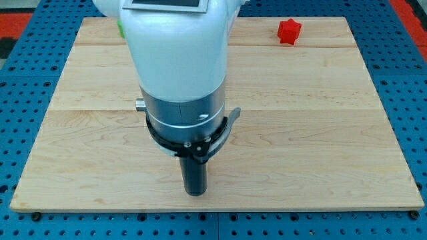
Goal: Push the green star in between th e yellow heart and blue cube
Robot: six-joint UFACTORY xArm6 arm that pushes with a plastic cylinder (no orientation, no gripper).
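My tip (195, 192) sits low on the table (320, 133), near the view's bottom edge, just left of centre, touching no block. There's no pincer here, only the dark rod, so nothing released or clenched. The arm's white body (177, 53) fills the upper middle. A sliver of green (121, 28) peeks out at its left edge, shape unclear. A red block (289, 31) sits well apart, upper right.

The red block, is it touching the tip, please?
No, the red block sits at the board's top right, far from my tip near the bottom.
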